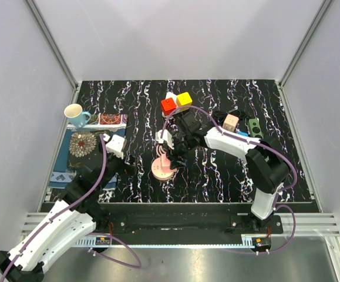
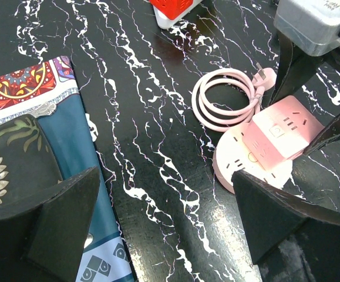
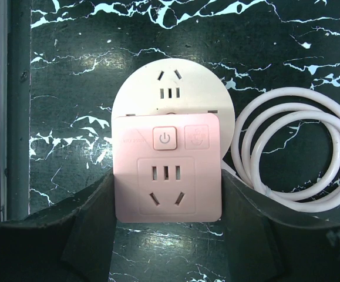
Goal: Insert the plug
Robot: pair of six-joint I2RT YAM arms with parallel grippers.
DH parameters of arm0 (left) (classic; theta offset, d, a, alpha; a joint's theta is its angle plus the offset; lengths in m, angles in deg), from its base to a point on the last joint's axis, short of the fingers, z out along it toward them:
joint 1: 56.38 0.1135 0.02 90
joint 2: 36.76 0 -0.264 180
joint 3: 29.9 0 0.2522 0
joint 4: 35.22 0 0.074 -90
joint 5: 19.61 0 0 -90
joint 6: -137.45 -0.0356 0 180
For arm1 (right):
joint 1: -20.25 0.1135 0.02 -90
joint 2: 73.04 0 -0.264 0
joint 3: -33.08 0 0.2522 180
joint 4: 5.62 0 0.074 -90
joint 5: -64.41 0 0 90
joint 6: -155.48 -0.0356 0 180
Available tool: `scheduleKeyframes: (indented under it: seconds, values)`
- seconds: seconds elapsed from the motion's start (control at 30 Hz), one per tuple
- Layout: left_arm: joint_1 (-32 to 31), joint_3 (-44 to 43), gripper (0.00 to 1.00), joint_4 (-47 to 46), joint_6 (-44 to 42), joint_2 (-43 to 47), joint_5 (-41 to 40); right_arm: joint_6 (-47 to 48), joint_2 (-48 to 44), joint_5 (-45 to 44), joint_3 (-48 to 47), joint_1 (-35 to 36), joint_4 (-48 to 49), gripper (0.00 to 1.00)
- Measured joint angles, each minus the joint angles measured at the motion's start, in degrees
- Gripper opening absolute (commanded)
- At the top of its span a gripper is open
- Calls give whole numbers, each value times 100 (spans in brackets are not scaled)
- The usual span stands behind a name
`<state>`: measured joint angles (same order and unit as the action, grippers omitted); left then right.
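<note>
Though partly hidden, right end effector [image 3: 167,179] downturned, seemingly clamped on pink socket block [image 3: 167,167]; left end effector [image 2: 165,179] wide apart.

The plug block [image 3: 167,170] is matt plastic, its cable [image 2: 200,101] smooth, the marbled tabletop [image 2: 158,117] glossy, the mat [image 2: 76,141] cloth.

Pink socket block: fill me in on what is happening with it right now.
The right gripper is closed on the sides of the pink socket block, holding it tilted over the round base on the table. A coiled pink cord lies beside them, its plug not inserted in anything. The left gripper is open and empty, hovering nearby next to the patterned mat.
</note>
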<state>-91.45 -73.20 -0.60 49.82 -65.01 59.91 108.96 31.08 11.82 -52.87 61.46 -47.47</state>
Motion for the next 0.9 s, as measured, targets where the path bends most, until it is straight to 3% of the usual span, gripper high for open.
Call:
scheduleKeyframes:
  seconds: [0.33, 0.47, 0.7, 0.9]
  values:
    - [0, 0, 99, -42, -22, 85, 20, -116, -76, -321, -76, 70, -219, 85]
    - [0, 0, 99, -39, -44, 120, 20, -203, -96, -708, -173, 96, -570, 96]
    - [2, 2, 99, -44, -63, 350, 4, -308, -387, -1060, -442, 256, -828, 99]
    - [2, 2, 99, -39, -63, 688, -120, -284, -498, -1622, -807, 800, -922, 97]
